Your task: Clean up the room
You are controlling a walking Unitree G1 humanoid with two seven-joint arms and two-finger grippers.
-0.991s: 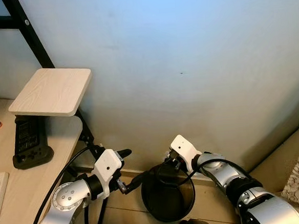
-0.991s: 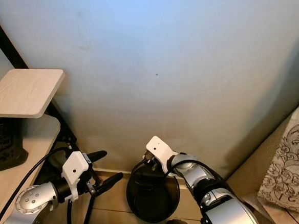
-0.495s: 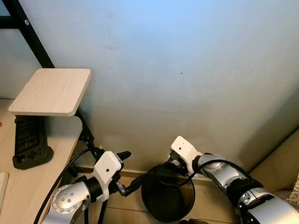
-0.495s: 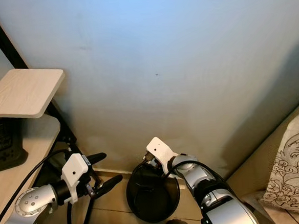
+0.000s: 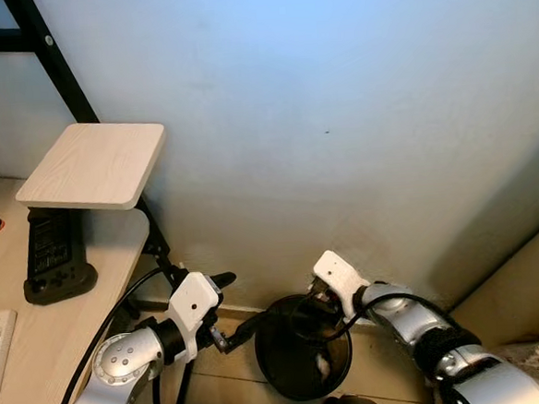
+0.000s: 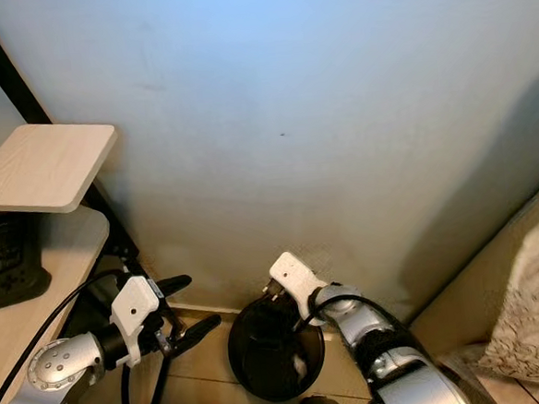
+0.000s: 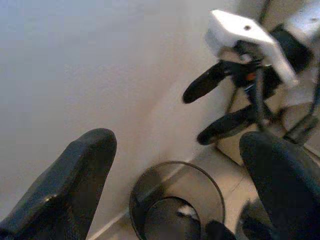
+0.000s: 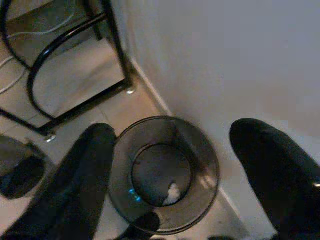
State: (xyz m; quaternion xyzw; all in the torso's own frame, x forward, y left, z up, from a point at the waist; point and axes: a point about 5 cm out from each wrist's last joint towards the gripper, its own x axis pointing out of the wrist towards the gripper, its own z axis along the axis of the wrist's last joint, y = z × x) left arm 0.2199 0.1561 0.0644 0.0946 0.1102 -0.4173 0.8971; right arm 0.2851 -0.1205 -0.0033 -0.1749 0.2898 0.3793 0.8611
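A round black waste bin (image 5: 279, 363) stands on the tiled floor against the pale wall. A small white scrap (image 8: 173, 191) lies at its bottom. My right gripper (image 5: 307, 312) hangs just over the bin's far rim, open, with nothing between its fingers. My left gripper (image 5: 242, 301) is open too and holds nothing. It sits a short way left of the bin, pointing at it. In the left wrist view the right gripper's two spread fingers (image 7: 202, 85) show above the bin (image 7: 150, 192).
A wooden desk (image 5: 47, 328) runs along the left with a small raised shelf (image 5: 91, 164) and a black device (image 5: 56, 258) under it. Black frame legs (image 8: 75, 107) and a cable stand beside the bin. Patterned cloth (image 6: 536, 313) lies at the right.
A white scrap now lies in the bin, where none showed before. My right gripper has sunk a little lower over the rim. The left gripper has hardly moved.
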